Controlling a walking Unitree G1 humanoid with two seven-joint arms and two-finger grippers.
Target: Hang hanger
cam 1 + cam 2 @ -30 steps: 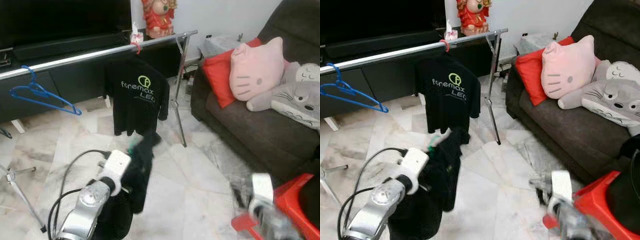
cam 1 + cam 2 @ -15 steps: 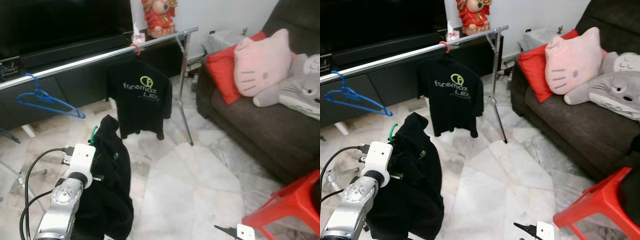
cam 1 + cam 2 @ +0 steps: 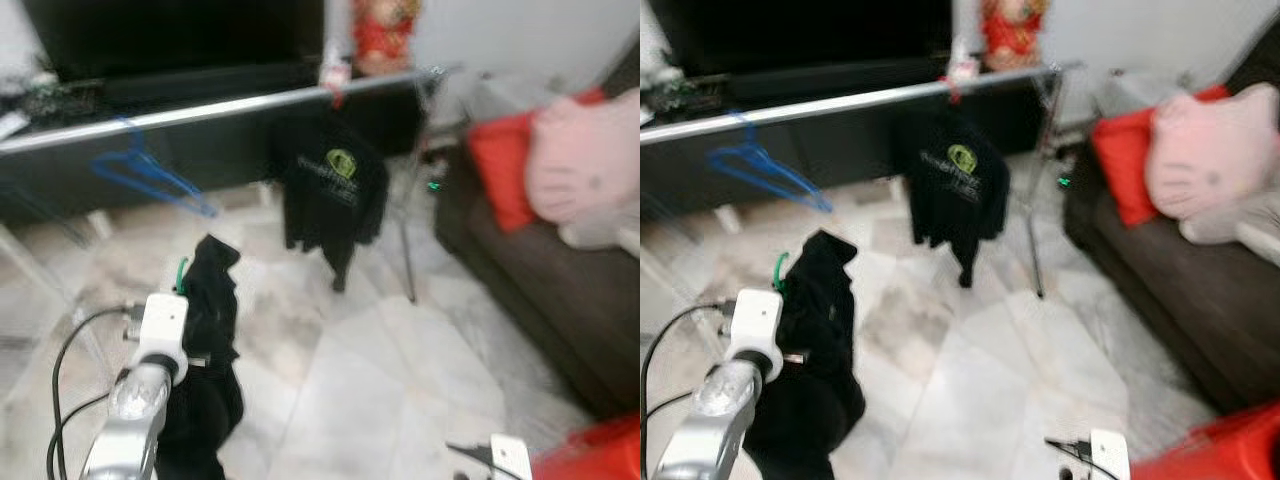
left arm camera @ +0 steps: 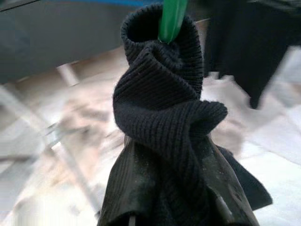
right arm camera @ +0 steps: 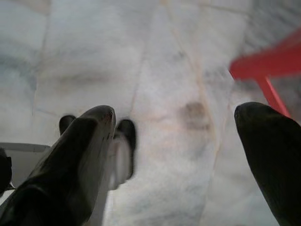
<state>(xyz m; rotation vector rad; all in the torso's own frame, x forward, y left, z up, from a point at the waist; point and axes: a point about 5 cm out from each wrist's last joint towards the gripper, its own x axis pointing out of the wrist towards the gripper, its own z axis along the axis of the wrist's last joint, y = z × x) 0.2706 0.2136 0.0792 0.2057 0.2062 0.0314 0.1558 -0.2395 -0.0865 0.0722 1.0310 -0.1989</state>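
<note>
While the blurry room shows a long silver clothes rail (image 3: 230, 105) at 12 o'clock, the left gripper (image 4: 164, 197) at 8 o'clock squeezes a black knitted garment (image 3: 205, 350) on a green plastic hanger (image 4: 171, 19). At 5 o'clock, the right gripper (image 5: 174, 155) hangs spread wide over the pale marble floor (image 5: 155, 56).

A living room of a home is shown. A dark sofa (image 3: 545, 260) is seen along the right side, with a red cushion (image 3: 500, 170) and a pink cat-face plush pillow (image 3: 580, 165) laid on it. A long low black TV cabinet (image 3: 800, 140) is set against the far wall, and a red figurine (image 3: 385, 25) is placed on it. The floor (image 3: 400, 380) is laid with pale marble tiles. A metal clothes rail (image 3: 200, 108) is stood before the cabinet, from which a black printed T-shirt (image 3: 335, 190) and a blue hanger (image 3: 145, 175) are hung.
</note>
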